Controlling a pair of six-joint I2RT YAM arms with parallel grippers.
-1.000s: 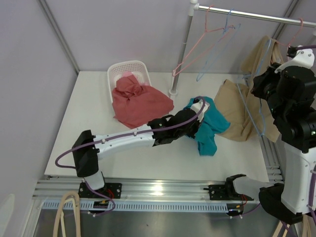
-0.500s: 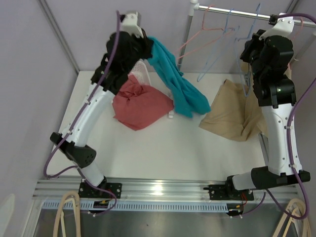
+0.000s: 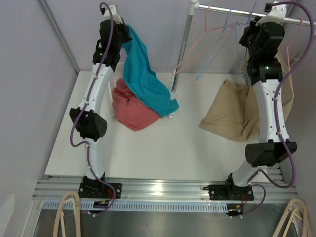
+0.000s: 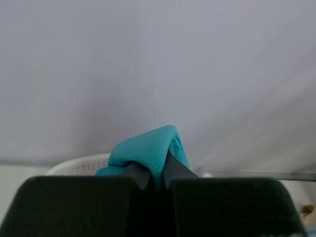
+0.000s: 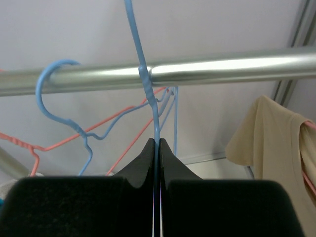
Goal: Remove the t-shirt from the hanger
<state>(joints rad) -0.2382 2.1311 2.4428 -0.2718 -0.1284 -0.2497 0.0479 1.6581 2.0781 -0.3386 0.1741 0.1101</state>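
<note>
White desk (image 3: 163, 153) is stretching out below while the left end effector (image 4: 157, 173) is pinching a bunched teal t-shirt (image 3: 143, 81) high in the air, its tail hanging down over a red cloth (image 3: 129, 112). Over on the right, the right end effector (image 5: 158, 148) is clamping a blue hanger (image 5: 142, 54) up against the metal rail (image 5: 227, 69).

The teal t-shirt (image 4: 148, 153) is seen as a fine, pitted mesh knit, matt throughout. The rail (image 5: 222, 67) is shown as polished metal with a bright sheen. The blue hanger (image 5: 150, 91) is formed of thin, smoothly coated wire. The basket (image 4: 79, 165) is moulded in white perforated plastic. The tan garment (image 5: 266, 138) is seen as soft, matt cloth.
</note>
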